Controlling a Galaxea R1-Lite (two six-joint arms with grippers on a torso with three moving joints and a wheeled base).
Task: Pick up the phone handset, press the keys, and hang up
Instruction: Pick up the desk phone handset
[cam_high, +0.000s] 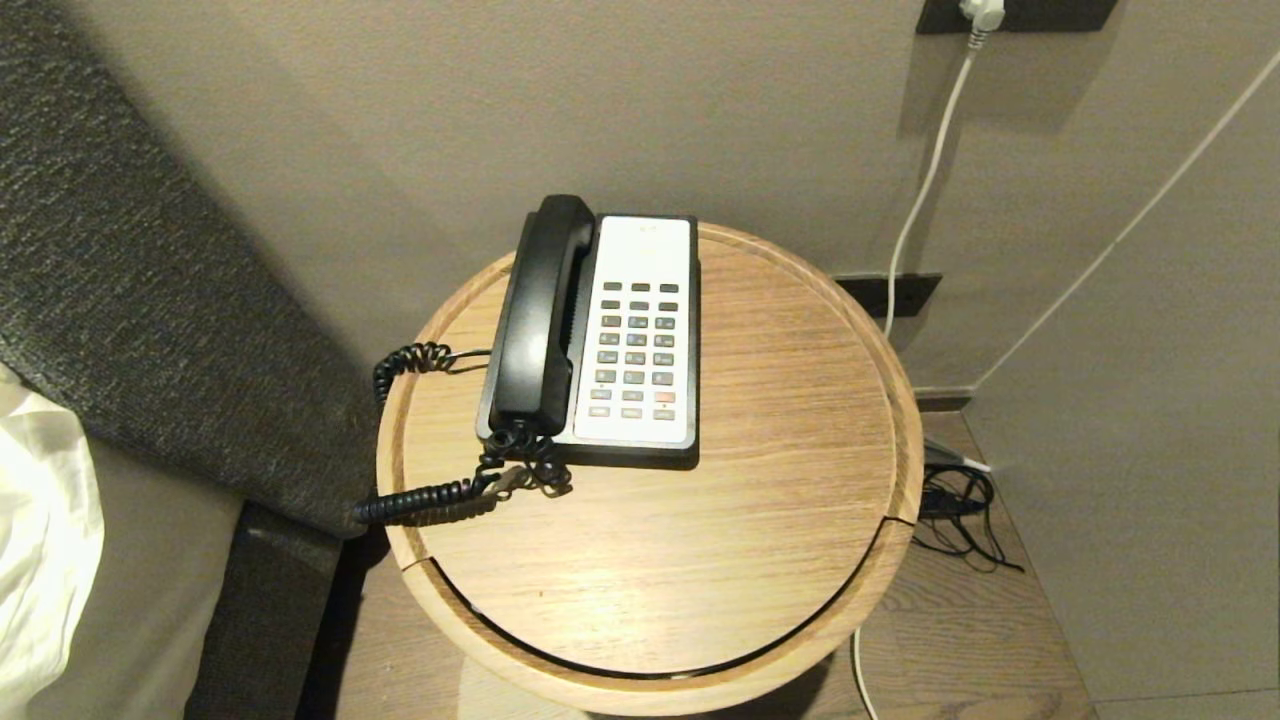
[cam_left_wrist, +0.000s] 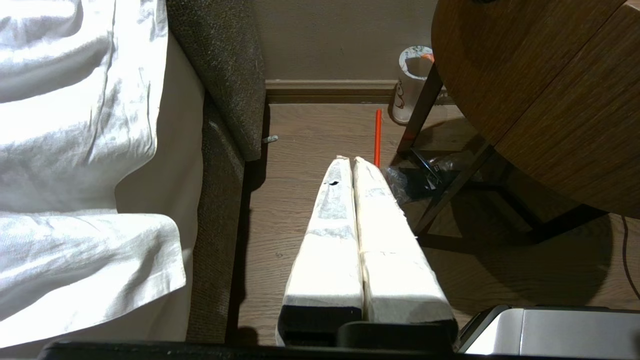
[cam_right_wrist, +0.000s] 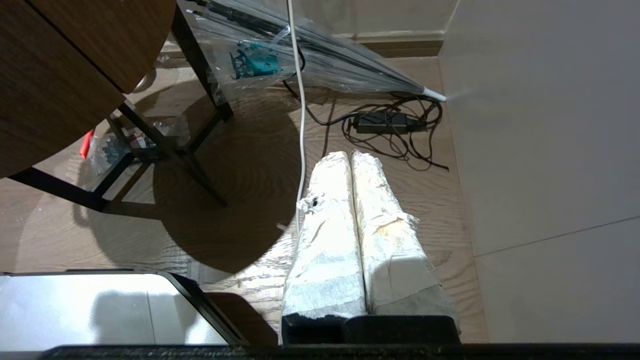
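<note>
**Handset in its cradle, both grippers low and closed**

The handset (cam_high: 540, 315) lies seated on the base (cam_high: 600, 450), at about 9 o'clock from the keys (cam_high: 636, 345), on the round table (cam_high: 800, 480). Nothing has been lifted yet. The cord (cam_high: 440, 495) trails off the table edge toward 8 o'clock.

The left gripper (cam_left_wrist: 354, 161) is held low over the floor beside the bed (cam_left_wrist: 80, 150), fingers pressed together and empty. The right gripper (cam_right_wrist: 351, 154) hangs likewise near the wall, shut on nothing.

For a clean pick, the fingers should be spread first and the handset taken across its narrow middle, then raised straight up so the cord is not snagged.

Neither arm is seen from the head camera. The key markings cannot be read, and the cradle hook is hidden under the handset.
</note>
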